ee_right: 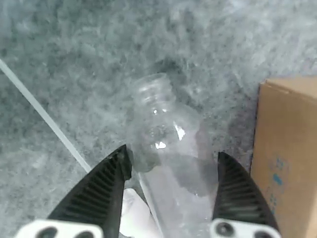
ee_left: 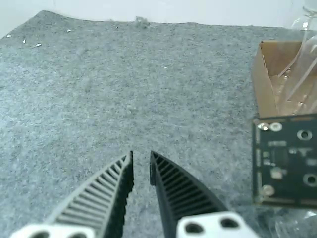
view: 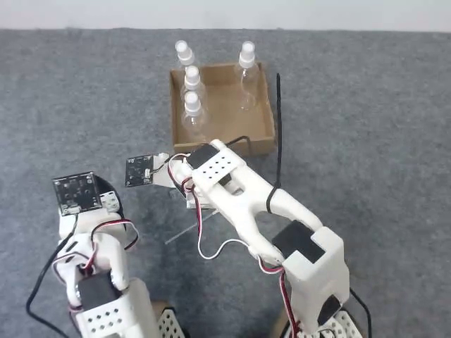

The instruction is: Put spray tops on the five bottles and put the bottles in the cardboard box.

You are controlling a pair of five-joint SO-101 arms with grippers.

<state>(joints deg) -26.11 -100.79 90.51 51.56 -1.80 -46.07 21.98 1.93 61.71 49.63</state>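
**Uncapped bottle gripped between fingers**

The left arm's fingers (ee_left: 119, 181) are only slightly apart and hold nothing above the grey tabletop (ee_left: 99, 89). Further, the right arm's fingers (ee_right: 109, 178) are closed on a clear bottle (ee_right: 163, 124) without spray top, just beside the cardboard box (view: 266, 113). In the box stand four bottles with white spray tops (view: 192, 116).

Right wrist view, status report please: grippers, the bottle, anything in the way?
Left gripper nearly shut, empty. Right gripper closed on uncapped bottle. Cardboard box close beside; thin clear tube lies near.
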